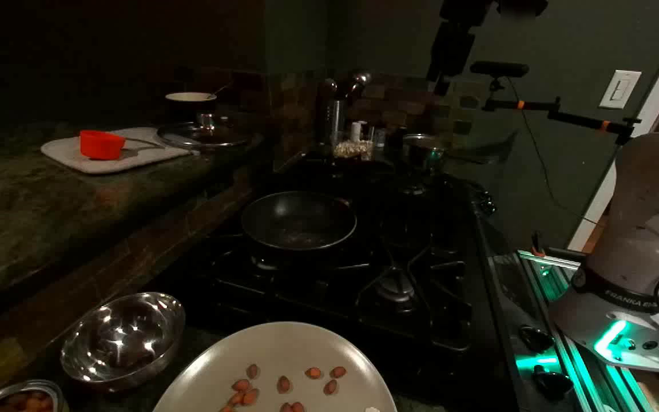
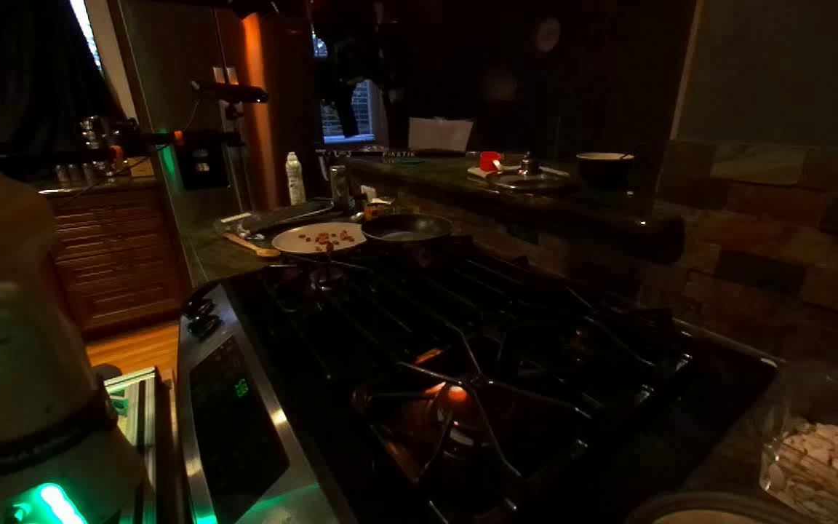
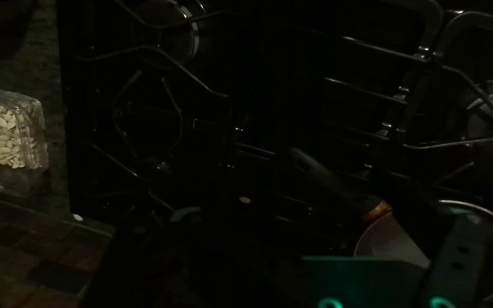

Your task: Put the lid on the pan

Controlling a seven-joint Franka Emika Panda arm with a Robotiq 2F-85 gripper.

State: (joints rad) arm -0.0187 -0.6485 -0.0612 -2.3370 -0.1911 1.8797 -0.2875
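The dark round pan (image 1: pixel 301 224) rests on the stove grate and shows no lid on it. It also shows in an exterior view (image 2: pixel 406 228) and partly in the wrist view (image 3: pixel 394 241), where the gripper covers much of it. The shallow lid (image 1: pixel 187 137), with a shiny rim and central knob, lies on the raised counter ledge, overlapping a light board; it also shows in an exterior view (image 2: pixel 524 180). My gripper (image 1: pixel 439 86) is high above the stove, apart from both. In the wrist view its dark fingers (image 3: pixel 293 201) stand apart with nothing seen between them.
The board (image 1: pixel 86 163) bears a red cup (image 1: pixel 102 145); a dark pot (image 1: pixel 190 103) stands behind. A white plate of nuts (image 1: pixel 284 343) and a steel bowl (image 1: pixel 123 340) stand before the stove. A small pot (image 1: pixel 423 151) and a clear container (image 3: pixel 9 128) stand beyond it.
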